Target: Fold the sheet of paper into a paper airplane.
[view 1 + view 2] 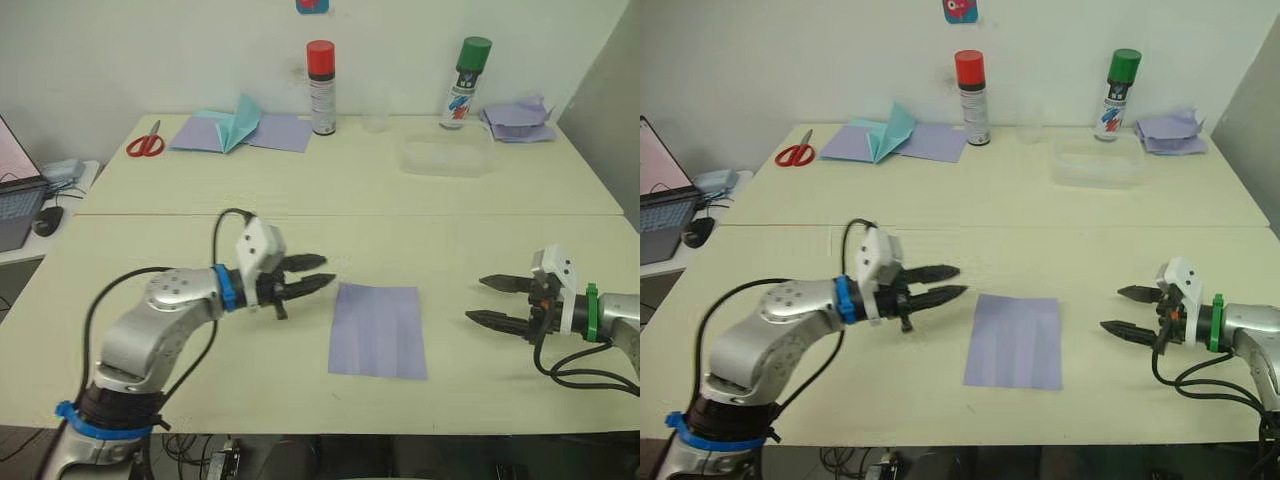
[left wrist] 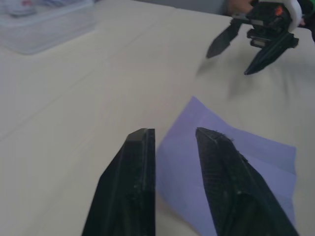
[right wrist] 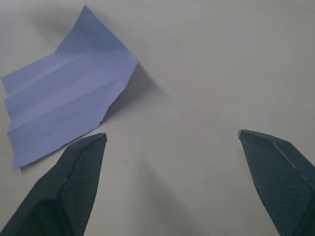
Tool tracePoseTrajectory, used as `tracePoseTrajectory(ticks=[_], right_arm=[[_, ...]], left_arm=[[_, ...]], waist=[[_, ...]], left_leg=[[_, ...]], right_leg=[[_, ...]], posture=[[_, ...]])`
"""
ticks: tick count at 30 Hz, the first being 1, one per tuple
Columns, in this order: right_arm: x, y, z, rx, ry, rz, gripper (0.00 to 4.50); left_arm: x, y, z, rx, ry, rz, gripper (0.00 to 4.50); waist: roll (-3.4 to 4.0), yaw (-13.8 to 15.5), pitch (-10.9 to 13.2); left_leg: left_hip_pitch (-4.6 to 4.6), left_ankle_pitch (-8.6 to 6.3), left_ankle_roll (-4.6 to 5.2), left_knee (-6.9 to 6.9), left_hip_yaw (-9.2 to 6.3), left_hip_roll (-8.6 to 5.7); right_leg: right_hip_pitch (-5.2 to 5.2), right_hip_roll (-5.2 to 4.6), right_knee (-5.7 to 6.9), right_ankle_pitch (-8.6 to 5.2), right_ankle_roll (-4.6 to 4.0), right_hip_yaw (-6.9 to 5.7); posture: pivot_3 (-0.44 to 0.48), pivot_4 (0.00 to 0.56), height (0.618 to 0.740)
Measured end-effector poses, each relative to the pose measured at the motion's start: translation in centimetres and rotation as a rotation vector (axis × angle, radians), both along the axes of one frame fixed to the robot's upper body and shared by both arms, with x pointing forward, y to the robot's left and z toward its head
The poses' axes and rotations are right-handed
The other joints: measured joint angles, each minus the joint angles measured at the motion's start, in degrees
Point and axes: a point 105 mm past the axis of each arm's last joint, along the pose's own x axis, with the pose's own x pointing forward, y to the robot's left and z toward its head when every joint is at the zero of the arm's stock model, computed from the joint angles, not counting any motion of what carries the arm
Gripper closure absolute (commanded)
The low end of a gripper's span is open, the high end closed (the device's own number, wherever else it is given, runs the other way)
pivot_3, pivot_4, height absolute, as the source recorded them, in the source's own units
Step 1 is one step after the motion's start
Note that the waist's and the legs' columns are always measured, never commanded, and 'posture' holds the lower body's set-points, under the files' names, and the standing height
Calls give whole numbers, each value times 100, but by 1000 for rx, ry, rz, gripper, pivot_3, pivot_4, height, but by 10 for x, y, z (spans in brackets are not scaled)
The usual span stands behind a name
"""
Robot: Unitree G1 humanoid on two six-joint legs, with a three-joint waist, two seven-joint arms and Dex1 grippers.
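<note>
Far left edge of the head view: laptop (image 1: pixel 18 205) and mouse (image 1: pixel 46 220) on a side desk. Upper left of the table (image 1: pixel 300 190): red scissors (image 1: pixel 146 144), then lavender sheets (image 1: pixel 275 131) with a teal paper plane (image 1: pixel 236 123) on them. Lower left: left hand (image 1: pixel 318 273) held well above the table, fingers slightly parted, grasping nothing, tips pointing at the upper-left corner of the sheet of paper (image 1: pixel 378 329), just beside it; wrist view puts one finger (image 2: pixel 221 182) above the sheet's edge, no contact. Sheet lies flat in the lower centre of the frame, unfolded, faint lengthwise creases, one corner a bit lifted in the right wrist view. Upper centre: red-capped spray can (image 1: pixel 321 87), clear plastic tub (image 1: pixel 447 155), green-capped spray can (image 1: pixel 465 82). Upper right: crumpled lavender paper heap (image 1: pixel 518 119). Lower right: right hand (image 1: pixel 484 300) released, fingers spread wide, empty, aimed at the sheet but well apart from it.
</note>
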Motion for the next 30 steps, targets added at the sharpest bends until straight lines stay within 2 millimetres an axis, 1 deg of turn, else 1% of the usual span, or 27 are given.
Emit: tracePoseTrajectory(ticks=[2,7,10,12,15,21,23,26,28,30], right_arm=[[-1,4,-3,4,9,14,0],[-5,13,-7,7,29,67,0],[-6,16,-8,4,35,79,0],[-5,16,-8,4,35,81,0],[-5,18,-8,2,34,88,0],[-1,22,-6,-16,18,112,0],[-1,23,-8,-29,16,117,0],[0,23,-16,-37,20,120,587],[2,20,-20,-69,1,113,1257],[5,17,-24,-90,-26,101,2044]], left_arm=[[-2,-8,-12,39,14,-26,4488],[0,-13,-38,126,40,-36,4488],[-2,-20,-50,159,58,-47,4488],[-2,-23,-63,195,81,-41,4488],[1,-20,-79,239,117,-22,4488],[3,-21,-82,267,92,-42,4488],[3,-21,-82,271,89,-43,4488],[3,-22,-83,270,89,-43,4500],[4,-23,-83,265,91,-41,4500],[4,-24,-83,265,88,-40,4500]], waist=[[0,-1,0],[0,12,0],[-1,22,0],[-1,22,0],[-1,16,0],[0,26,-2],[0,28,-4],[2,30,-6],[4,41,-7],[2,52,-8]], left_leg=[[1,0,0,0,0,1],[0,-3,5,1,-1,-3],[0,-3,5,2,-2,-4],[0,-3,5,1,-2,-2],[2,-2,4,1,-4,0],[6,-2,5,4,-5,-2],[8,-3,5,3,-6,-2],[10,-3,5,3,-5,-2],[11,-3,5,5,-5,-3],[13,-2,5,5,-5,-3]], right_leg=[[0,1,1,0,0,0],[2,1,0,0,0,1],[3,0,-2,0,0,1],[2,1,-1,0,0,0],[2,2,3,0,0,-2],[8,0,2,0,1,-3],[9,1,2,0,1,-2],[11,1,2,0,1,-2],[13,0,2,1,3,-1],[15,1,2,2,4,-2]], posture=[[0,150,740],[0,150,740],[0,150,740],[0,150,740],[0,150,740],[0,150,740],[0,150,740],[0,150,740],[0,150,740],[0,150,740]])
